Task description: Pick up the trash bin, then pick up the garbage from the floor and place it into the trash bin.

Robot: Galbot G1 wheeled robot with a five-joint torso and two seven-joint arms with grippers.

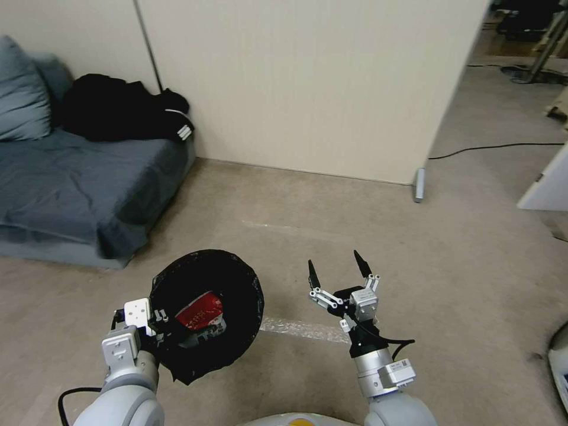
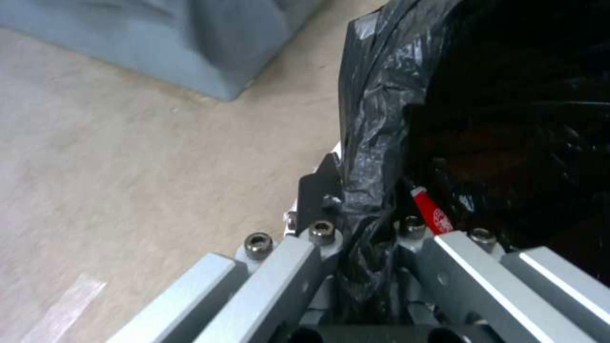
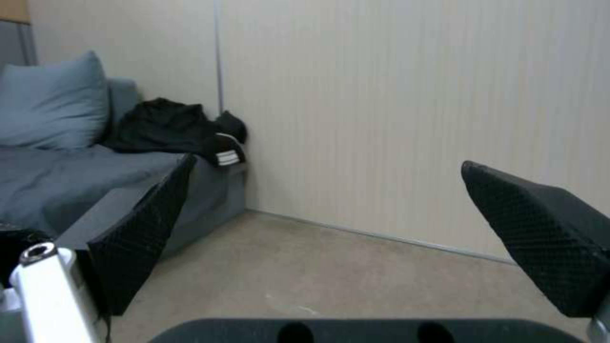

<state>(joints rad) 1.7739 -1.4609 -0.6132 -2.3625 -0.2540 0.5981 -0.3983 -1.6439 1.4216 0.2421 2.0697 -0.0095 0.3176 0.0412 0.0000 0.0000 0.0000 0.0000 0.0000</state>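
Trash bin (image 1: 236,284) is held up off the floor (image 1: 414,266) by the left tool (image 1: 158,322), which is clamped tight on the black liner at the rim (image 2: 365,190). Bin's tipped toward the camera, and a red-and-white carton (image 1: 202,312) can be seen lying inside. Right tool (image 1: 338,271) is hovering just beside it, spread wide, gripping nothing.

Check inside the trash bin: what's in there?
Inside the trash bin, held by the left gripper at its rim, a red-and-white carton lies against the black liner. Anything beneath the carton is hidden by it and the dark liner.
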